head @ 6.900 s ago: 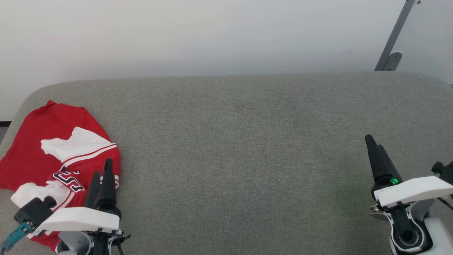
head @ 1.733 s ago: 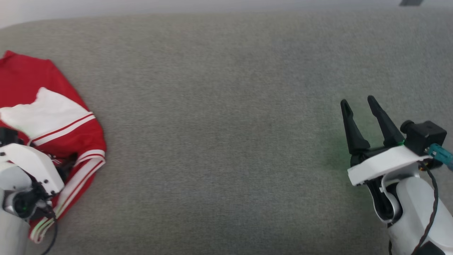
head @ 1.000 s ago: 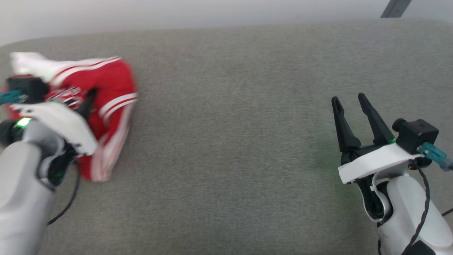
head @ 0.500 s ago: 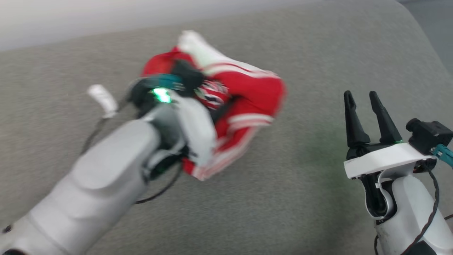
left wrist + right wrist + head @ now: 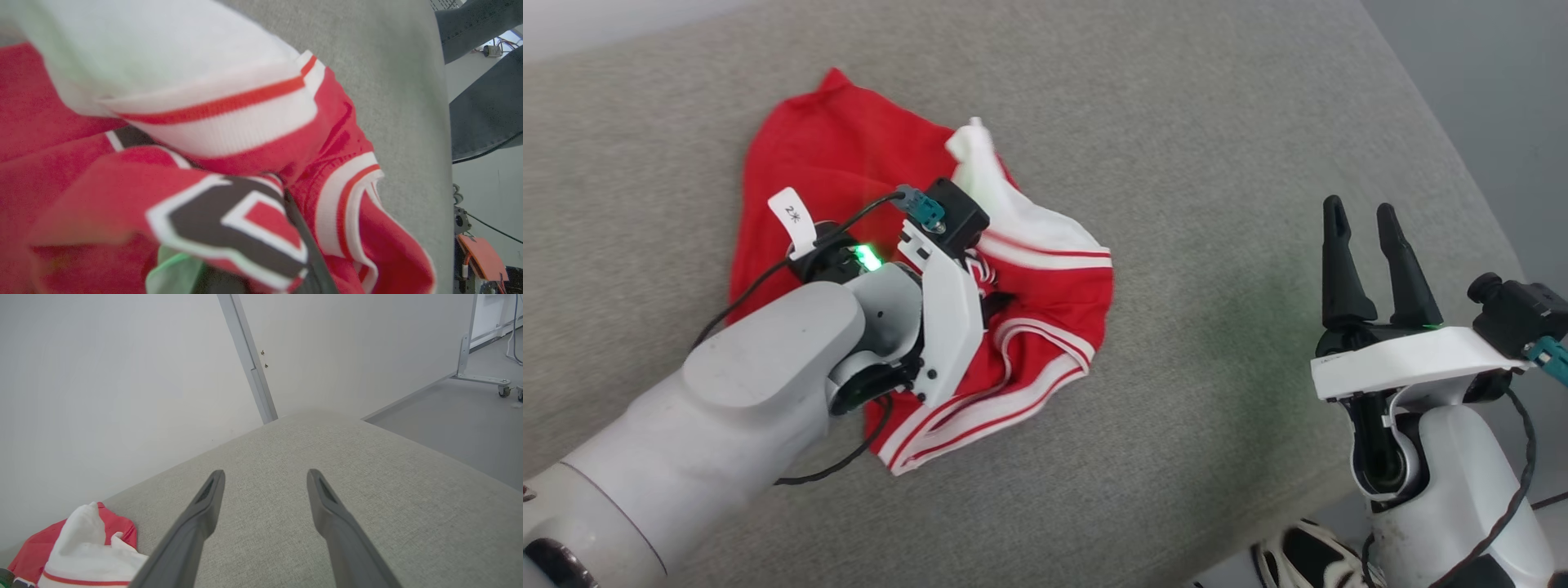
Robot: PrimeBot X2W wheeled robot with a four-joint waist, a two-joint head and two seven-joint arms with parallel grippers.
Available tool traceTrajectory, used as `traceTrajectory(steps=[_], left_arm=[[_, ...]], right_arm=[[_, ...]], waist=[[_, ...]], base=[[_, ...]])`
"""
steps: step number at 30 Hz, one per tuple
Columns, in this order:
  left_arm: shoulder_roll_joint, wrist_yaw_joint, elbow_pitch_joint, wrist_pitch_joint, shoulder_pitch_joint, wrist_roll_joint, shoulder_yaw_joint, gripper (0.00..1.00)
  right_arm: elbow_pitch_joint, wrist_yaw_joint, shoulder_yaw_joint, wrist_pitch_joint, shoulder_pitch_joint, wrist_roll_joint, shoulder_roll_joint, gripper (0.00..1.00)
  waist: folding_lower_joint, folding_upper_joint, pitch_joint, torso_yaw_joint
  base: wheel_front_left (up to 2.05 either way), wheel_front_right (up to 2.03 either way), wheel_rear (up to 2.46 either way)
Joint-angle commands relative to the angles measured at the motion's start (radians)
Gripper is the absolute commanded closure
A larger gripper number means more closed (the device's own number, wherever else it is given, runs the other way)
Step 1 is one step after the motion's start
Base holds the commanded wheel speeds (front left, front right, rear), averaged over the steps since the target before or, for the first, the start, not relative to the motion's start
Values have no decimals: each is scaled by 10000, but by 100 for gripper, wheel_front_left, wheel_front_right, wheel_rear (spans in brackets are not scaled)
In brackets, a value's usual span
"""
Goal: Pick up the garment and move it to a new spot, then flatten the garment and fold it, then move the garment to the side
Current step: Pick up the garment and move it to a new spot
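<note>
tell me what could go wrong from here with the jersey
1. The garment lies bunched and folded over itself around the left gripper. Letting go here would likely leave creases that make flattening harder.
2. Fabric drapes over a finger in the left wrist view, so it may snag and drag along when the jaws open.

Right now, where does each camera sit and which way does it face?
Head: high, looking down at the grey cushion; left pincer shut on the jersey, right pincer open.
Left wrist: on that arm, close against jersey folds; one dark finger shows.
Right wrist: on that arm, facing across cushion to wall; both fingers show.
Shared: all three see the jersey.
</note>
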Motion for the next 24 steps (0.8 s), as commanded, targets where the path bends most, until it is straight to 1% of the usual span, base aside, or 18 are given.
traceTrajectory(steps=[1,5,8,9,10,12,13,14,16,19,21,24], left_arm=[[164,32,289,348,-26,208,-70,100],[320,56,682,1457,435,805,-194,100],[359,69,857,1730,534,892,-242,100],[352,73,899,1716,515,890,-243,95],[359,78,913,1737,504,991,-242,82],[358,79,857,1580,415,1249,-233,51],[373,81,839,1504,326,1393,-206,14],[375,81,768,1435,234,1661,-191,0],[285,81,664,1042,-15,1786,-126,0],[-15,72,314,414,-346,1820,-74,0],[-221,30,57,-164,-498,1456,-57,0],[-456,30,-153,-1113,-567,1194,-62,0]], right_arm=[[-1,0,-4,-47,69,71,87,0],[12,0,31,-47,34,141,141,0],[17,0,96,-47,-87,161,164,0],[0,0,110,-47,-131,164,161,0],[-12,0,125,-47,-156,160,156,0],[-58,-1,145,-47,-174,101,158,0],[-71,-1,167,-47,-184,62,160,0],[-82,0,161,-47,-176,15,158,0],[-95,0,143,-47,-119,-47,150,0],[-58,-1,61,-47,7,-149,-55,0],[-36,-1,-18,-47,87,-184,-217,0],[-24,-1,-155,-47,271,-284,-512,0]], waist=[[0,0,280,-305],[0,0,362,-392],[0,0,398,-376],[0,0,399,-349],[0,0,390,-315],[0,0,336,-194],[0,0,301,-126],[0,0,250,-31],[0,0,131,231],[0,0,-120,725],[0,0,-322,1111],[0,0,-673,1752]], base=[[0,0,0],[0,0,0],[0,0,0],[0,0,0],[0,0,0],[0,0,0],[0,0,0],[0,0,0],[0,0,0],[0,0,0],[0,0,0],[0,0,0]])
